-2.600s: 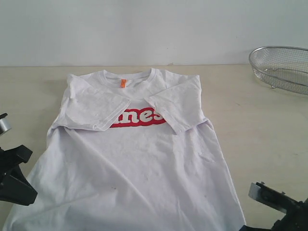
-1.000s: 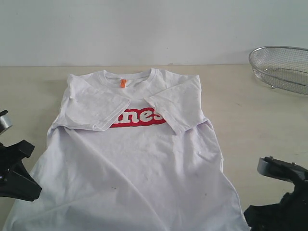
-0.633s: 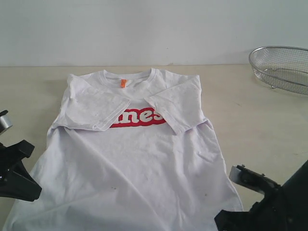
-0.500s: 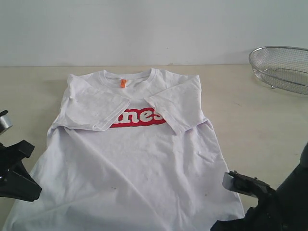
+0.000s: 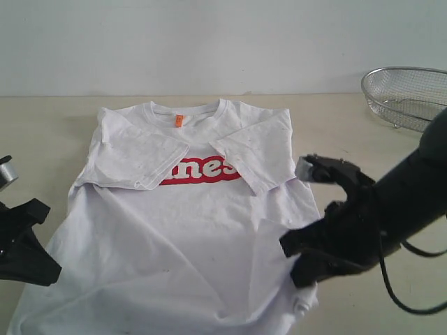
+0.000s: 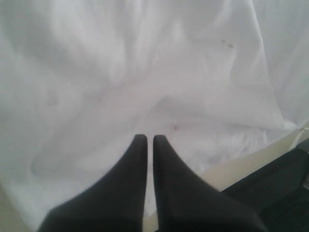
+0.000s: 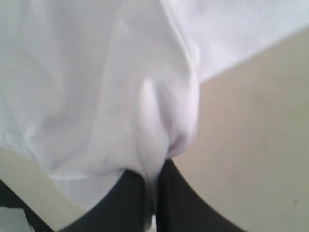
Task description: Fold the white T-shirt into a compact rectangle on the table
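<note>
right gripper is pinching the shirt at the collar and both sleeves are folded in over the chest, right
No: the right gripper is shut on the white T-shirt at its lower side edge, not the collar, as the exterior view shows. Both sleeves are folded in over the chest.

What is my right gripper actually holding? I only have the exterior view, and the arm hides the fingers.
Observer: Right wrist view: the right gripper is shut on a bunched fold at the edge of the white T-shirt.
Operator: And the left fingers?
Observer: Left wrist view: the left gripper has its fingers shut, over the shirt near its hem. I cannot tell whether cloth is pinched.
</note>
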Motion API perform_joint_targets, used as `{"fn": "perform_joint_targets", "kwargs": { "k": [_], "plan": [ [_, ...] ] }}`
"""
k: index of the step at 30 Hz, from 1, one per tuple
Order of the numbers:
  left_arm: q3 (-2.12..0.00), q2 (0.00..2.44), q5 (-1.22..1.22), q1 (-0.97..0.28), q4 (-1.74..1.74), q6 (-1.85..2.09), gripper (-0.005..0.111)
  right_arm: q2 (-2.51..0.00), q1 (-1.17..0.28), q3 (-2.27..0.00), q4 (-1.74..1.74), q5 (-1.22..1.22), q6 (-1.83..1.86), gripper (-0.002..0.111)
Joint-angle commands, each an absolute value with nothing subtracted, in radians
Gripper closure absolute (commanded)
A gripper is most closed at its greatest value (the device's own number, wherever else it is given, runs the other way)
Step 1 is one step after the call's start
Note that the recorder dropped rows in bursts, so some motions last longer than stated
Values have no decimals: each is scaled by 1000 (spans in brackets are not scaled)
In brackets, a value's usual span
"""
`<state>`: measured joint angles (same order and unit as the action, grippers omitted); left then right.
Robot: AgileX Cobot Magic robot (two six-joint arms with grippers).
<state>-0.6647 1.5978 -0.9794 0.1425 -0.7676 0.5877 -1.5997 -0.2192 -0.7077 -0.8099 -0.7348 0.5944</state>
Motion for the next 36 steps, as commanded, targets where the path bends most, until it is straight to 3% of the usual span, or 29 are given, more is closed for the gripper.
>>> {"fn": "perform_joint_targets", "kwargs": {
  "k": [1, 19, 29, 36],
  "plan": [
    [-719, 1589, -997, 139, -781, 599, 102, -1589, -220, -826, -800, -695, 603, 109],
    [-740, 1589, -1043, 139, -762, 603, 102, -1913, -220, -1334, -694, -568, 510, 109],
    [-740, 1589, -1043, 139, -759, 609, 102, -1972, -220, -1508, -364, -518, 194, 109],
    [-740, 1589, -1047, 139, -759, 614, 102, -2036, -187, -1562, -329, -495, 124, 109]
  ]
}}
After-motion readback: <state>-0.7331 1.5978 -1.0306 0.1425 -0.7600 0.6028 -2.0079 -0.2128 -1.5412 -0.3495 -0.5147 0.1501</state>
